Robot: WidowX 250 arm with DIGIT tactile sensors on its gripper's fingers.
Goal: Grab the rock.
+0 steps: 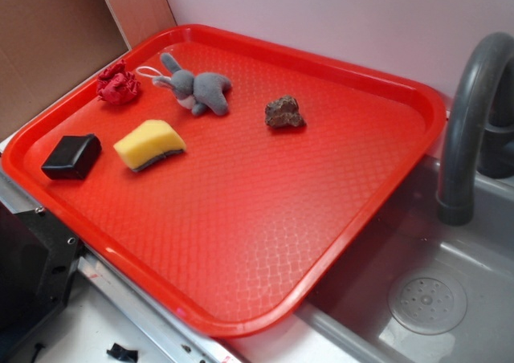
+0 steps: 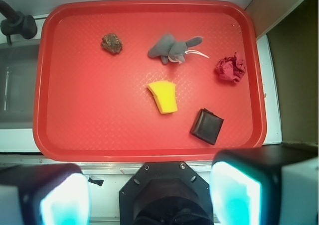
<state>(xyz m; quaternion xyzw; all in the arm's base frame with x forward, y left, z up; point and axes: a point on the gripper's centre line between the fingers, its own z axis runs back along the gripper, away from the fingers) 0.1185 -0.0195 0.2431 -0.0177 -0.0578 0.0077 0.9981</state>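
I see the rock [image 2: 111,43] alone on the red tray [image 2: 99,130], well beyond the yellow sponge [image 2: 164,96], so it's easy to reach. My tool [image 2: 149,195] hangs released, high off the tray.

Gripper [image 2: 149,197] high up, facing straight down, 2 fingers [image 2: 234,195] spread wide w/ nothing between.
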